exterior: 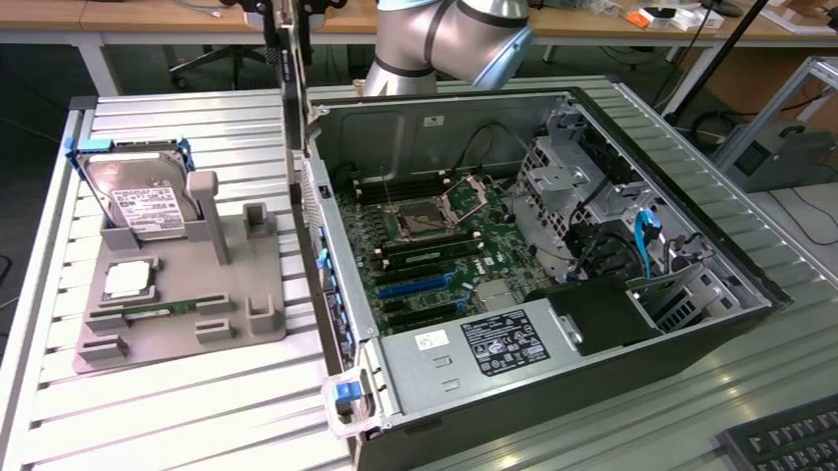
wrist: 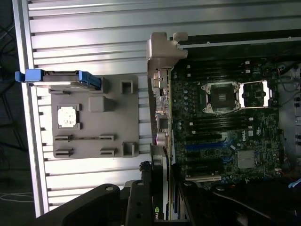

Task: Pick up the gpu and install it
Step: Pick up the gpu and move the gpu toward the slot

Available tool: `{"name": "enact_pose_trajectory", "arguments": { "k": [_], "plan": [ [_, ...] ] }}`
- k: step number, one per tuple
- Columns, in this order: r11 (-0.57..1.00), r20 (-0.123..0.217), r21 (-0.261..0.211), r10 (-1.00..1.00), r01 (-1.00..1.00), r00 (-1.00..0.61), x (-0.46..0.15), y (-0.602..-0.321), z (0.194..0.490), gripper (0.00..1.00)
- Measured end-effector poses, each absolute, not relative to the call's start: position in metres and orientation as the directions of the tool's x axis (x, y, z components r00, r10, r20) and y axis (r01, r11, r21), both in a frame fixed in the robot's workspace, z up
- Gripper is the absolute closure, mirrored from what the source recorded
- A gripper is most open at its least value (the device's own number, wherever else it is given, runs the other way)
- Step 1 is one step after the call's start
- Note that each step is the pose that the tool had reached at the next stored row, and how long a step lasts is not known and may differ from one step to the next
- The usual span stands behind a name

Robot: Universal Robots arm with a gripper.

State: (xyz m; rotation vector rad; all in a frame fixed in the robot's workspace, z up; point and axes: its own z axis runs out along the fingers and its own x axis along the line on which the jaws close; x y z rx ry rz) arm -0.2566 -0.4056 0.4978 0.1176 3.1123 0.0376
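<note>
an open black metal computer case lies on its side on a ribbed aluminium table. inside it is a green board with a square silver processor socket, rows of long black slots and several blue slots. a grey metal power box with a white label sits at the near end. a perforated steel drive cage and a blue cable are along the side on the exterior view's right.

beside the case, on the exterior view's left, a matte grey moulded tray holds three parts. a silver hard drive in a blue frame stands tilted at its far end. a square processor chip lies flat in a recess, and a narrow green memory stick sits in a groove.

the gripper is closed partway, its black fingers clamped on either face of the gpu. the card is thin and dark and hangs upright, seen edge-on. its pale metal end bracket points away from the gripper. it is lifted clear of the tray, in the air over the case wall nearest the tray, between the tray and the board.
</note>
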Motion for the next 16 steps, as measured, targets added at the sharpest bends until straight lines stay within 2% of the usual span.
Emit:
{"name": "enact_pose_trajectory", "arguments": {
  "k": [16],
  "plan": [
    [0.997, -0.026, 0.025, 0.076, 0.075, -0.997, -0.240, -0.408, 0.492, 0.73]
  ]
}}
